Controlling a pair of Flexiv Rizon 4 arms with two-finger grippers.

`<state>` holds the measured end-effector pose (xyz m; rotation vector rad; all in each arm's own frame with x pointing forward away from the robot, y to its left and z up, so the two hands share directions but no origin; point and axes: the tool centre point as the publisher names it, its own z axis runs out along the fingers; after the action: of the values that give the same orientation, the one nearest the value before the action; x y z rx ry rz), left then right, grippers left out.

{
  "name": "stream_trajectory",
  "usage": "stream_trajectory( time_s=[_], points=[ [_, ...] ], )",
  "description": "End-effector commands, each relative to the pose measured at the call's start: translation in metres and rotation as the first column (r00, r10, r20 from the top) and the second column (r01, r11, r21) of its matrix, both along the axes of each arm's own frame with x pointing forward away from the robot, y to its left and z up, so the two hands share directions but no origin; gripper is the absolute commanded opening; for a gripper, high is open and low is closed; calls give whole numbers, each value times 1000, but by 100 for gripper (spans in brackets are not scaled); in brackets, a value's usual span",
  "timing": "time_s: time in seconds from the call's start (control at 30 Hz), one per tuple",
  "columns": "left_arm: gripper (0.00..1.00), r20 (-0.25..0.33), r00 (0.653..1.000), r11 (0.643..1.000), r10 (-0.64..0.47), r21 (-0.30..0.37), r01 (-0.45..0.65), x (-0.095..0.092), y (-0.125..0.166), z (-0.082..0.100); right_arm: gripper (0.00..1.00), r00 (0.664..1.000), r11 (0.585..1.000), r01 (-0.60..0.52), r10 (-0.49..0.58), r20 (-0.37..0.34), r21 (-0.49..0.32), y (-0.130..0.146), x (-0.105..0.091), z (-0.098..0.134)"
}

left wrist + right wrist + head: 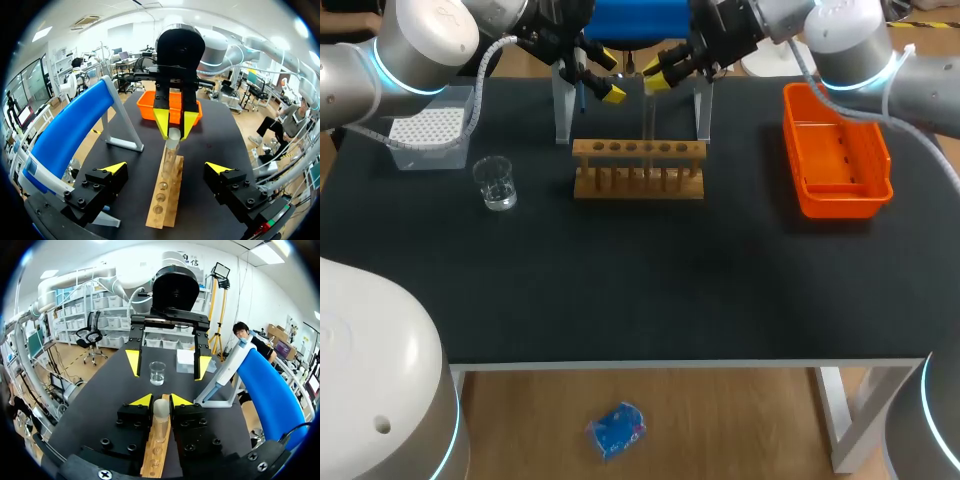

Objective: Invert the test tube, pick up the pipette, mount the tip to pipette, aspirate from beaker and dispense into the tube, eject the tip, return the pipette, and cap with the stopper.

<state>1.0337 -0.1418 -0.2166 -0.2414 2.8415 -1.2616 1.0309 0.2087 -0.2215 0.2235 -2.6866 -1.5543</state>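
The test tube (pixel 161 416) is gripped near its upper end between the clenched fingers of the right gripper (pixel 161 401) and held upright, with the wooden rack (pixel 638 168) directly beneath; whether its lower end is seated in a hole cannot be told; the left gripper (pixel 166 169) is released, its fingers spread wide on either side of the tube without touching; the beaker (pixel 157 373) and tip box (pixel 185 357) are seen ahead of the right gripper; only the tube-inverting step is judged under way; pipetting, tip ejection and capping are left.
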Motion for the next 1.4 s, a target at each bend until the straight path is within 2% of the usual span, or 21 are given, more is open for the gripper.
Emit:
stream_trajectory(
  time_s=[0.03,1.4],
  points=[
    [100,-3,1000,1000,-2,3,2,1,0,1,0,1000,1000,-1,1,-3,-2,0,1,-1],
    [100,-3,1000,1000,-2,3,2,1,0,1,0,1000,1000,0,0,-12,-19,0,-3,-12]
  ],
)
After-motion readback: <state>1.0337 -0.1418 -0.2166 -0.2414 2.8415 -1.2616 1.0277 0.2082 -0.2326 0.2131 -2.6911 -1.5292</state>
